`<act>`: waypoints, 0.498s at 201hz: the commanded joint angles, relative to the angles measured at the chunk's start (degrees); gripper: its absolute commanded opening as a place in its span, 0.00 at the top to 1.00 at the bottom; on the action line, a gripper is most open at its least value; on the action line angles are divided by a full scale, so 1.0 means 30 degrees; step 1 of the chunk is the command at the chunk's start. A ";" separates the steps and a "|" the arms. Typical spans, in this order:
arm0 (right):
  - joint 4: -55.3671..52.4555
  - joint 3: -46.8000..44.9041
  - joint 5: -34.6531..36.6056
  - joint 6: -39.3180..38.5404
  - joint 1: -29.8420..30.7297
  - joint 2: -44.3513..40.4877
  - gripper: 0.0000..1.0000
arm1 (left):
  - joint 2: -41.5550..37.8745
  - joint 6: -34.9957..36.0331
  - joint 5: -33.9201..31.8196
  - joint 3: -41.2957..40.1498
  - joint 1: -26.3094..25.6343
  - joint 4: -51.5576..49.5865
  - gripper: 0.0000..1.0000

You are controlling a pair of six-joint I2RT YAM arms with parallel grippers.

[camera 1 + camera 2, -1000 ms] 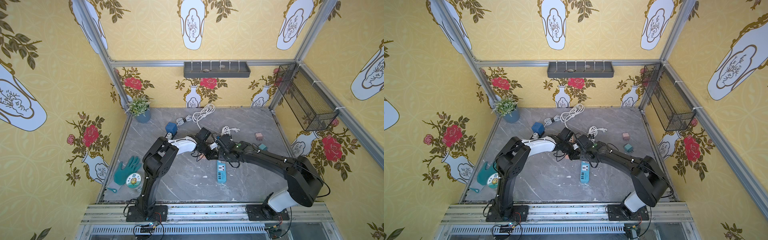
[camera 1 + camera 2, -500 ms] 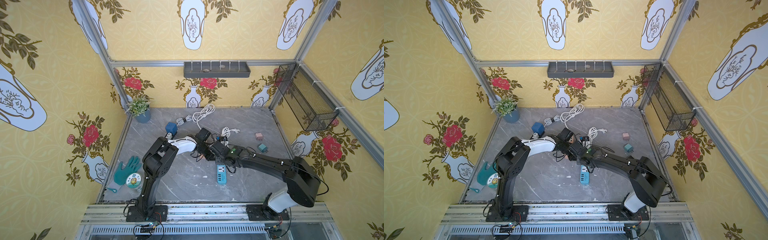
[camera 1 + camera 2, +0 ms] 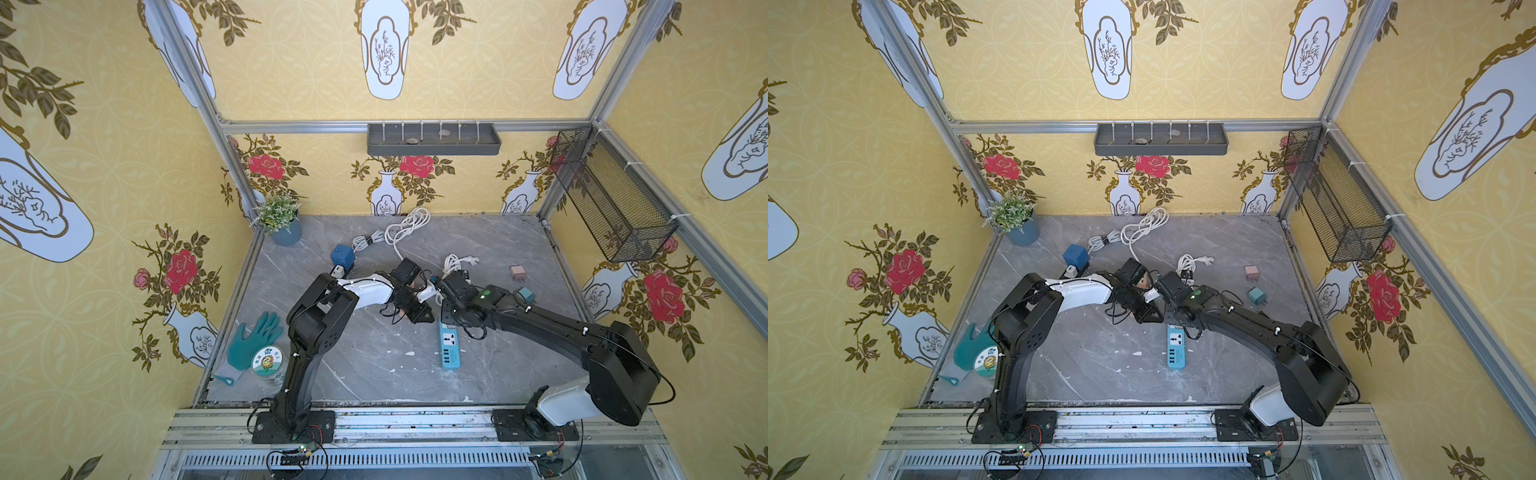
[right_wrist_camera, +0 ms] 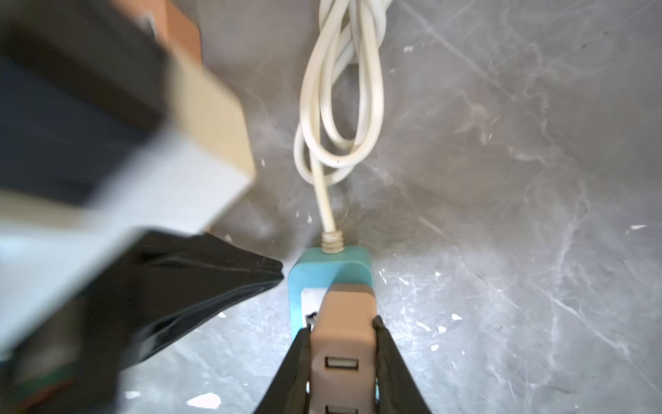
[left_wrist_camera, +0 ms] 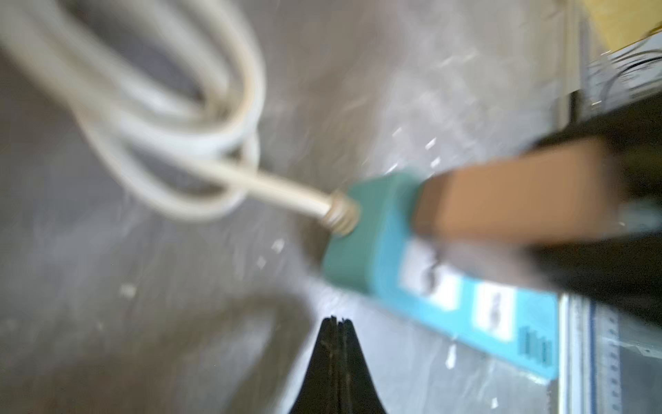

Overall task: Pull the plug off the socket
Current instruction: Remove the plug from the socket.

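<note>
While the right gripper [image 4: 342, 344] is clamped on the tan plug [image 4: 344, 322], that plug sits on the blue power strip [image 3: 449, 347] near the middle of the floor [image 3: 374, 374]. Right beside it, the left gripper [image 5: 335, 322] is pinched shut on nothing, tips next to the strip's cord [image 4: 327, 211] end.

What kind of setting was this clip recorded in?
Probably a staged robot test cell dressed as a home corner: floral wallpaper panels on an aluminium frame, a grey marble-look tabletop, and two arms bolted to a front rail.
</note>
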 commanded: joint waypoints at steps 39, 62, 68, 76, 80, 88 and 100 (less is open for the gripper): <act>0.1117 0.0117 0.0121 0.0460 0.0002 0.0202 1.00 | 0.0321 0.0048 -0.1700 -0.0330 -0.0041 -0.2012 1.00; 0.1466 -0.0398 0.0152 0.0601 -0.0118 0.0115 1.00 | -0.0323 0.0187 -0.1605 -0.0468 -0.0014 -0.1915 1.00; 0.1538 -0.0542 0.0152 0.0666 -0.0230 0.0114 1.00 | -0.0556 0.0243 -0.1590 -0.0484 0.0003 -0.1912 1.00; 0.1617 -0.0672 0.0068 0.0737 -0.0391 0.0114 1.00 | -0.0934 0.0332 -0.1604 -0.0542 0.0060 -0.1897 1.00; 0.1651 -0.0722 0.0017 0.0759 -0.0469 0.0114 1.00 | -0.1147 0.0389 -0.1597 -0.0582 0.0089 -0.1891 1.00; 0.1737 -0.0771 -0.0078 0.0818 -0.0602 0.0146 1.00 | -0.1558 0.0503 -0.1395 -0.0637 0.0178 -0.1902 1.00; 0.1819 -0.0755 -0.0225 0.0914 -0.0755 0.0216 1.00 | -0.2215 0.0716 -0.1085 -0.0731 0.0350 -0.1999 1.00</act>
